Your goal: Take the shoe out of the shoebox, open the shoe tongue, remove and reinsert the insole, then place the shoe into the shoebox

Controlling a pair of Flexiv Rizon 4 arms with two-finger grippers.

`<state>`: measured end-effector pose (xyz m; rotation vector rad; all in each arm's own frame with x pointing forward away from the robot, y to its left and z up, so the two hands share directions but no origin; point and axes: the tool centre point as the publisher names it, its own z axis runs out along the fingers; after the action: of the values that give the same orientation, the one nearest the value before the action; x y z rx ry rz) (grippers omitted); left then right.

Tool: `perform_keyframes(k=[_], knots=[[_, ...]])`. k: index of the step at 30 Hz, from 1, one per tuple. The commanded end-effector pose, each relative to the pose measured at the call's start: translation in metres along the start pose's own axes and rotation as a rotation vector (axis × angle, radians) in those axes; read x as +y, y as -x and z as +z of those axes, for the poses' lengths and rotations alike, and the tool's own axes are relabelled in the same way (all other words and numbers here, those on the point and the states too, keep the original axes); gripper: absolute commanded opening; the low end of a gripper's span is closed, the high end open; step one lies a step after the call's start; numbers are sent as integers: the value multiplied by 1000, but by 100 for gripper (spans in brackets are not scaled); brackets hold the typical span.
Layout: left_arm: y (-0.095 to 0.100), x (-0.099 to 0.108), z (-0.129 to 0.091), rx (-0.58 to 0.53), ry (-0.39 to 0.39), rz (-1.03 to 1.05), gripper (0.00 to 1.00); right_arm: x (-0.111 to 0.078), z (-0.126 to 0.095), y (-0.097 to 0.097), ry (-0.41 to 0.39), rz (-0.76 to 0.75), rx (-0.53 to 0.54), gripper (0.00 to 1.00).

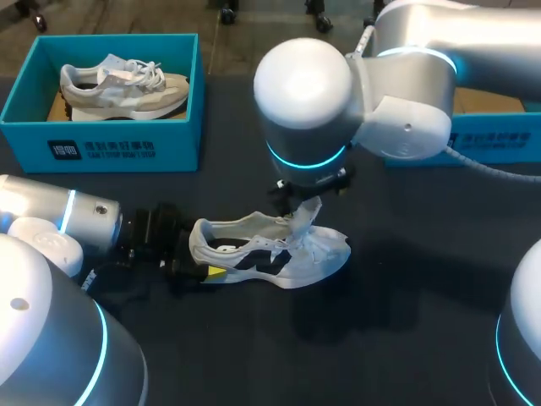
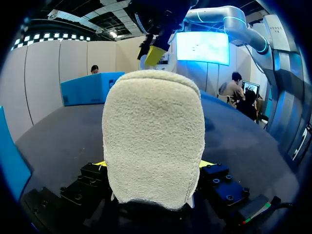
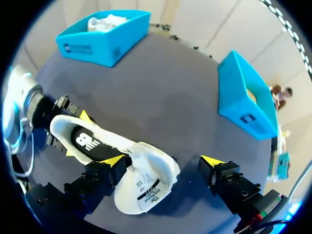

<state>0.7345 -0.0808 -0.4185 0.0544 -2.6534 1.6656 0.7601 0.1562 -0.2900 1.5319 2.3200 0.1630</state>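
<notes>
Fuzzy suede shoe [image 2: 153, 141], matt table [image 1: 406, 338]

Shoe [image 1: 317, 254] was white, its insole [image 3: 87, 141] black with a white mark; shoebox [image 1: 127, 150] was bright blue; counter [image 1: 406, 321] was plain dark grey.
</notes>
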Motion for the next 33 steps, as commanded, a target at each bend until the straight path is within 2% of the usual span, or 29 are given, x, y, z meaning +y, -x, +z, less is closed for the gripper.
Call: perform_keyframes(k=[1, 11, 17, 19, 21, 22, 23, 25, 27, 28, 29, 30, 33], knots=[[-1, 2, 2, -4, -1, 0, 0, 12, -5, -7, 26, -111, 40, 100], [-1, 2, 2, -4, -1, 0, 0, 27, -25, -23, 84, -382, 70, 100], [-1, 2, 2, -4, -1, 0, 0, 33, -34, -34, 73, -527, 44, 100], [-1, 2, 2, -4, -1, 0, 0, 35, -36, -38, 66, -565, 37, 90], [-1, 2, 2, -4, -1, 0, 0, 36, -38, -41, 58, -592, 28, 71], [-1, 2, 2, -4, -1, 0, 0, 36, -39, -44, 57, -605, 24, 53], [-1, 2, 2, -4, -1, 0, 0, 37, -40, -46, 57, -612, 22, 46], [-1, 2, 2, -4, -1, 0, 0, 39, -41, -50, 54, -625, 16, 35], [-1, 2, 2, -4, -1, 0, 0, 40, -42, -53, 57, -632, 18, 31], [-1, 2, 2, -4, -1, 0, 0, 40, -43, -56, 58, -637, 18, 22], [-1, 2, 2, -4, -1, 0, 0, 40, -43, -57, 58, -639, 18, 20], [-1, 2, 2, -4, -1, 0, 0, 41, -44, -61, 60, -647, 22, 3], [-1, 2, 2, -4, -1, 0, 0, 41, -46, -69, 60, -661, 29, 0]])
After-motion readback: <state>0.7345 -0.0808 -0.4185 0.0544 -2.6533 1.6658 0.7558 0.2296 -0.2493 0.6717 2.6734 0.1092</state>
